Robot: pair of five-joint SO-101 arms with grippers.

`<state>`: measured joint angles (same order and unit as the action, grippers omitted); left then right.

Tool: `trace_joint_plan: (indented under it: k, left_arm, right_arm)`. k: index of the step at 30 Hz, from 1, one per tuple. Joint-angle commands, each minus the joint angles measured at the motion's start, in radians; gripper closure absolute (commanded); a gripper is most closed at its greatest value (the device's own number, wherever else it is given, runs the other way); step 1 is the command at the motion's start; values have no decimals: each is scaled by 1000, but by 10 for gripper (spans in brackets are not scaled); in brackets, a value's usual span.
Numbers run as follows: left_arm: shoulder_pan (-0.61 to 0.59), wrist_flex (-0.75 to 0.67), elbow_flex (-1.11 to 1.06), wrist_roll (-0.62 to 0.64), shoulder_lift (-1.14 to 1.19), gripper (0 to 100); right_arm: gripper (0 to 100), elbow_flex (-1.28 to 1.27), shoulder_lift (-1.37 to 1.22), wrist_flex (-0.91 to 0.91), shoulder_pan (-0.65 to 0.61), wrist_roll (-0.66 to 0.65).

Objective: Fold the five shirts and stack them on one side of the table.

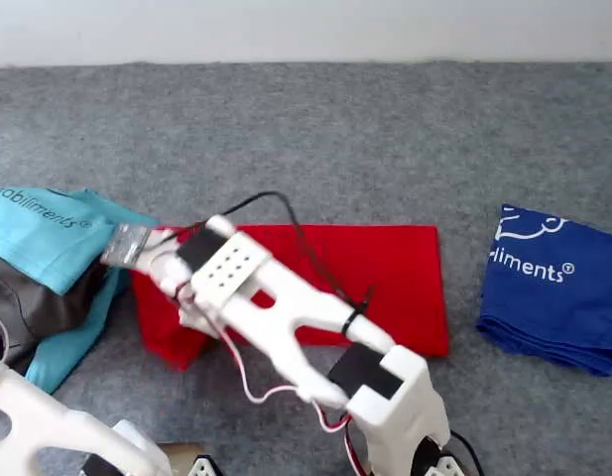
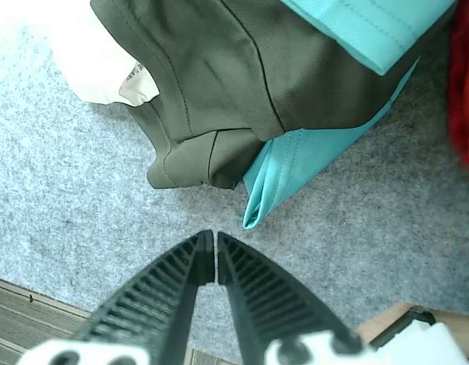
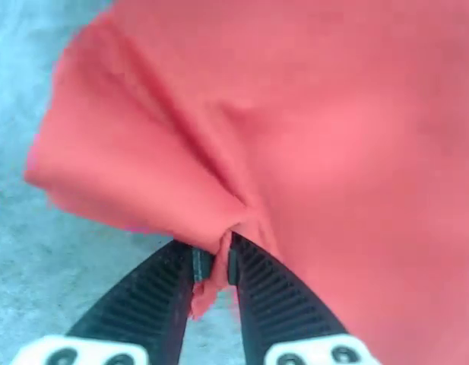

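At the middle of the grey carpeted surface (image 1: 315, 129): 1 red shirt (image 1: 395, 268), lying as a long band from left to right, with its left end rumpled.

Right gripper (image 3: 213, 262): clamped on a small pinch of the red shirt at that rumpled left end. The cloth is bunched between the 2 black ribbed fingers (image 3: 162, 296), and a crease runs away from the pinch across the fabric.

Right arm (image 1: 286, 317): white, lying diagonally from the near edge over the red shirt toward its left end.

Toward the right edge: 1 blue shirt (image 1: 553, 283), folded into a compact block with white print on top, apart from the red shirt.

At the left edge: 1 loose pile of 3 unfolded shirts.
- Teal shirt (image 1: 38, 233): uppermost, with more teal cloth showing under the layer below; just beside the red shirt's left end.
- Dark olive shirt (image 2: 234, 68): sandwiched in the teal cloth, hem toward the near edge.
- White shirt (image 2: 90, 61): touching the olive shirt on its outer side.

Left gripper (image 2: 217, 255): fingers together, nothing between them, over bare grey surface near the pile's hems.

Left arm (image 1: 48, 421): white, at the near left corner.
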<state>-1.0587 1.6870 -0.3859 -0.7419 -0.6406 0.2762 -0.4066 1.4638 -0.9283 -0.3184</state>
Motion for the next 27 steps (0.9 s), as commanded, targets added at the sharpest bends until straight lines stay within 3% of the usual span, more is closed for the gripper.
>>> trace_joint_plan:
  k: [1, 9, 15, 17, 22, 27]
  left_arm:
    - [0, -12, 33, -5, -17, 982]
    - [0, -9, 33, -5, -17, 982]
    - [0, -6, 33, -5, -17, 982]
    - [0, -6, 33, -5, -17, 982]
    - [0, -6, 33, -5, -17, 982]
    - [0, -6, 33, -5, -18, 982]
  right_arm:
    - [990, 51, 38, -51, 70, -14]
    - [979, 55, -74, -171, 145, -8]
    - [738, 110, -119, -157, 214, 55]
    - [710, 163, -119, -120, 232, 100]
    - [734, 330, -119, 39, 214, 112]
    - [932, 396, -127, 137, 157, 106]
